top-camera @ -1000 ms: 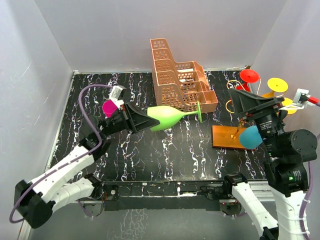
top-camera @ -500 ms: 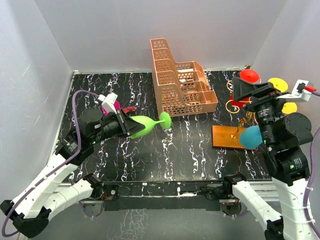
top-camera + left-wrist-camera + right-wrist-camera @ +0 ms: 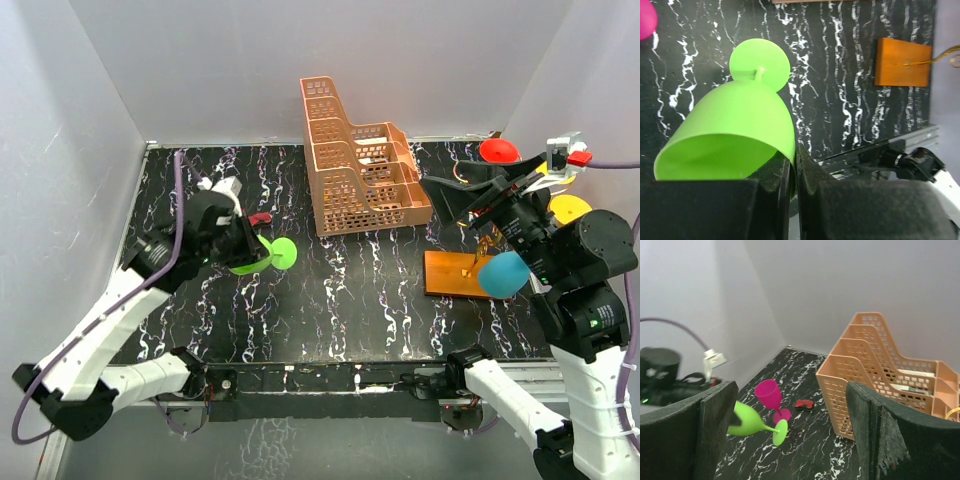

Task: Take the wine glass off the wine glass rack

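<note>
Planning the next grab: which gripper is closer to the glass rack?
Right. The right gripper hangs open close by the rack and its wire arms; the left gripper is far across the table, shut on the green glass.

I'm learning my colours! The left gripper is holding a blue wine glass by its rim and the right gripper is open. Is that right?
Almost. The wine glass held by its rim in the left gripper is green, not blue; the left wrist view shows it clearly. The right gripper is open, as you said.
</note>
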`<state>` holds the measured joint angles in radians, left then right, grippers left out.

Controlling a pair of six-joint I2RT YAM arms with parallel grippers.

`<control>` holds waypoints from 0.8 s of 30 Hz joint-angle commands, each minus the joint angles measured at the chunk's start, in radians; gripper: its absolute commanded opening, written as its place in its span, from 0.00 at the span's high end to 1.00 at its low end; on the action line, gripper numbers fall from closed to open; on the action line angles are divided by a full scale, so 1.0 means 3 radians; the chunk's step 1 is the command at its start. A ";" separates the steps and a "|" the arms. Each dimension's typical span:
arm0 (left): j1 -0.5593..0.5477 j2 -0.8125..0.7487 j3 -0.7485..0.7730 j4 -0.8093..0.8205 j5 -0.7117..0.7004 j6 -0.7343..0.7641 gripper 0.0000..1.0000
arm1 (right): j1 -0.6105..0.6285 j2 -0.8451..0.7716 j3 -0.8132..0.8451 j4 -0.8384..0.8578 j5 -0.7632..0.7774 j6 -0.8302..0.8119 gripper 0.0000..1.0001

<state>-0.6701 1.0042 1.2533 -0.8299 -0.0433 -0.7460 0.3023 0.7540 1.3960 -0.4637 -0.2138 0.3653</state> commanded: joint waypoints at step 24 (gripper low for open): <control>0.0110 0.2212 0.1381 -0.0598 -0.0468 0.1557 0.93 | 0.0019 -0.0426 -0.0007 0.0156 -0.0366 -0.0269 0.02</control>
<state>-0.6636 1.6497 1.6196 -1.0157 -0.1829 -0.3340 0.3038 0.6544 1.3922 -0.4702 -0.3428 0.2966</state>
